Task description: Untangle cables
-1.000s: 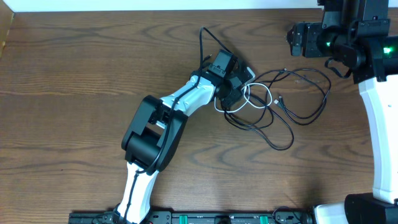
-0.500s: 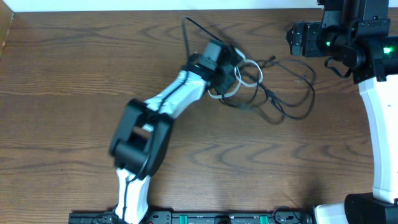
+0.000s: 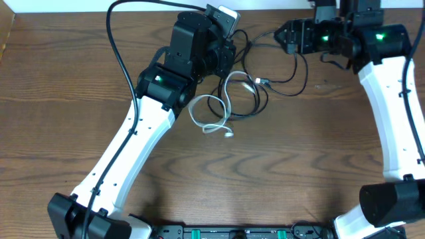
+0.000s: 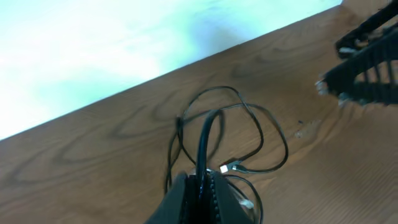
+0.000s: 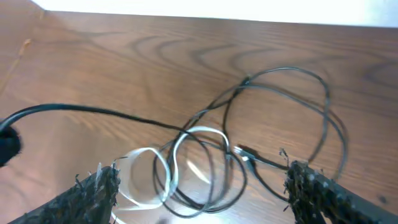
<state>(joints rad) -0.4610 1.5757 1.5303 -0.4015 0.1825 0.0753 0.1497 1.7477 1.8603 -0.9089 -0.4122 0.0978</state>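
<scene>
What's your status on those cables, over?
Left pincer shut on black cable. Right pincer open, empty. White cable looped among black ones. Nothing blocking.

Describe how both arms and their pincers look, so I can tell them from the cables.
Both arms have white links and bulky black joint housings. The left arm shows one green light and carries a thick black wire; the right arm shows two green lights. The left pincer has dark, slim fingers; the right pincer has black fingers with rough, jagged-looking edges.
</scene>
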